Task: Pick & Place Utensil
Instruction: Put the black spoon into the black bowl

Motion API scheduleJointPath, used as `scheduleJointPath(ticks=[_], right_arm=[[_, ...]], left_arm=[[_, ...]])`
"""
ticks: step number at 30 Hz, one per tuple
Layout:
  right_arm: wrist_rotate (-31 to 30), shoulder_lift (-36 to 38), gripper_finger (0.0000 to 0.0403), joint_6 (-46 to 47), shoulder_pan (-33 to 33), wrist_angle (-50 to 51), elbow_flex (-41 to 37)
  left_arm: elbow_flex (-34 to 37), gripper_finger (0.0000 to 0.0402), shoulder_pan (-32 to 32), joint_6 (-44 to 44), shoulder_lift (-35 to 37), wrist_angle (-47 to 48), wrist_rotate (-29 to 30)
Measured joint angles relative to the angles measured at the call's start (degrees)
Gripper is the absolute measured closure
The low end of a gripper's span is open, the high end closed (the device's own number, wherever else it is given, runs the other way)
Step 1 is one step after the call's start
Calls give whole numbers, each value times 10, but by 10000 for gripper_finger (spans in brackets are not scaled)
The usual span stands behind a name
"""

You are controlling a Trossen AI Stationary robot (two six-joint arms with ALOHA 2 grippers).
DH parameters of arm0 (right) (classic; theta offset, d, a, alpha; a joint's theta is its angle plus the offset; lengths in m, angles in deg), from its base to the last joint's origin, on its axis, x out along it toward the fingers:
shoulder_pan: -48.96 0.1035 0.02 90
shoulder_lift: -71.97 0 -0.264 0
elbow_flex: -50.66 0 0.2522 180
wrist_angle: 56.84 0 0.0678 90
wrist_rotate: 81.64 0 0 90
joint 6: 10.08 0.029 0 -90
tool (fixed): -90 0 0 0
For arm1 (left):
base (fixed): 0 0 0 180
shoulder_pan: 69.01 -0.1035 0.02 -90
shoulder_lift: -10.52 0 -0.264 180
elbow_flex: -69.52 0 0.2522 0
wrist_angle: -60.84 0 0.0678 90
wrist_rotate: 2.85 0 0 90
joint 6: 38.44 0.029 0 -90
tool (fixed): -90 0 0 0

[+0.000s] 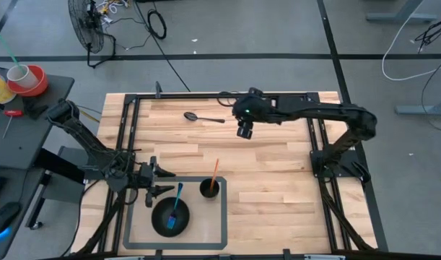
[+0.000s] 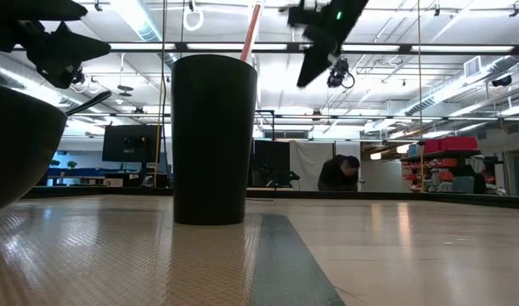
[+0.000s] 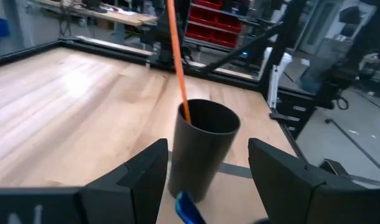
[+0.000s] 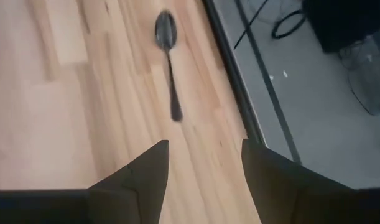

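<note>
From above, the spoon is seen lying bare on the table, just beside the right gripper. In the right wrist view its fingers are apart. The left gripper is parted near the cup; the blue utensil is cut off.

Floor fan; tape roll (red)

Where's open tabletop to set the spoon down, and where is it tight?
Bare wood runs across the middle, between the spoon and the cup, and along the right side of the table. It is crowded inside the taped frame: the bowl with the blue utensil, the cup, and the open left end effector. The right end effector, open, hovers near the spoon.
</note>
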Motion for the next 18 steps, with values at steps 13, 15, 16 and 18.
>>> scheduleJointPath(ticks=[13,15,16,18], right_arm=[[167,-33,197,25,-136,-428,-270],[182,-51,197,38,-147,-438,-280],[183,-64,197,40,-151,-441,-280],[184,-94,197,48,-158,-444,-274]], left_arm=[[0,175,0,-8,-1,0,1],[0,175,-5,-8,-1,0,2],[0,175,-9,-8,-1,0,3],[0,175,-17,-8,-1,0,3]])
